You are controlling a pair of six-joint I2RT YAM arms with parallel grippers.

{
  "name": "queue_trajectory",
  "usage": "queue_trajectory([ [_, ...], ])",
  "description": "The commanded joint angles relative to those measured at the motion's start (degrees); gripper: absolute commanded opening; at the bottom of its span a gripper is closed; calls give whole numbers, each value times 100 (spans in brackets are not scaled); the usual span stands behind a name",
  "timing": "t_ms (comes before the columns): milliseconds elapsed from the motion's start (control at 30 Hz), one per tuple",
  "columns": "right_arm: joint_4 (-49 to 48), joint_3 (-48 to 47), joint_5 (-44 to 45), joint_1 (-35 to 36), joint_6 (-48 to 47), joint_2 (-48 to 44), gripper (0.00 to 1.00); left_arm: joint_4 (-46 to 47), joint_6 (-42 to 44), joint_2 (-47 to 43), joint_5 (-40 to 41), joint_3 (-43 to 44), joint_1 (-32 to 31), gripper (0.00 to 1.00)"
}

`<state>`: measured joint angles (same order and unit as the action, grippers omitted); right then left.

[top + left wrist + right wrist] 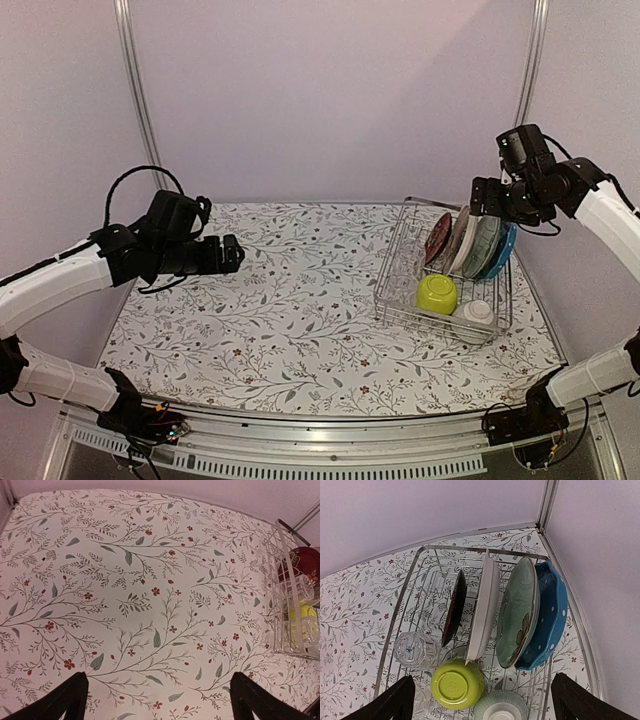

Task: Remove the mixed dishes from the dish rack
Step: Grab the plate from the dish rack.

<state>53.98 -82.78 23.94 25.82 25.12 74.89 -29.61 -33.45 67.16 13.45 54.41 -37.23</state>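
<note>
The silver wire dish rack (pixel 392 283) stands at the table's right. Upright in it are a red floral plate (pixel 454 607), a white plate (pixel 485 605), a pale blue-green plate (pixel 517 612) and a blue dotted dish (pixel 551 612). An upturned lime-green bowl (pixel 456 683), a small ringed bowl (pixel 501 706) and a clear glass (pixel 416 650) sit at the rack's near end. My right gripper (pixel 487 198) hovers open and empty above the plates. My left gripper (pixel 232 254) is open and empty over the table's left, far from the rack (pixel 287 580).
The floral tablecloth (pixel 290 300) covers the table. Pale walls and metal frame posts (pixel 135 100) close in the back and sides. The rack sits close to the right wall and the table's right edge (pixel 580 630).
</note>
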Motion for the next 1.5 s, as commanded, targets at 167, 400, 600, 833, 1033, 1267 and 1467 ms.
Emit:
queue_trajectory([
  [167, 382, -913, -358, 7, 71, 784, 83, -13, -131, 105, 102, 131, -60, 99],
  [400, 351, -1800, -1109, 23, 301, 1902, 68, -85, -255, 178, 235, 204, -56, 99],
  [600, 255, -1925, -797, 26, 476, 2415, 55, -147, -293, 142, 386, 184, -56, 100],
  [833, 264, -1960, -540, -9, 677, 2678, 49, -215, -320, 195, 488, 192, -56, 100],
  [1033, 439, -1685, -534, -557, 477, 2126, 47, -196, -281, 210, 529, 176, -40, 100],
  [1267, 668, -1256, -492, -1389, 213, 1362, 46, -95, -254, 313, 429, 183, 21, 100],
  [1467, 653, -713, -568, -2024, 81, 958, 46, -52, -226, 342, 361, 202, 48, 100],
])
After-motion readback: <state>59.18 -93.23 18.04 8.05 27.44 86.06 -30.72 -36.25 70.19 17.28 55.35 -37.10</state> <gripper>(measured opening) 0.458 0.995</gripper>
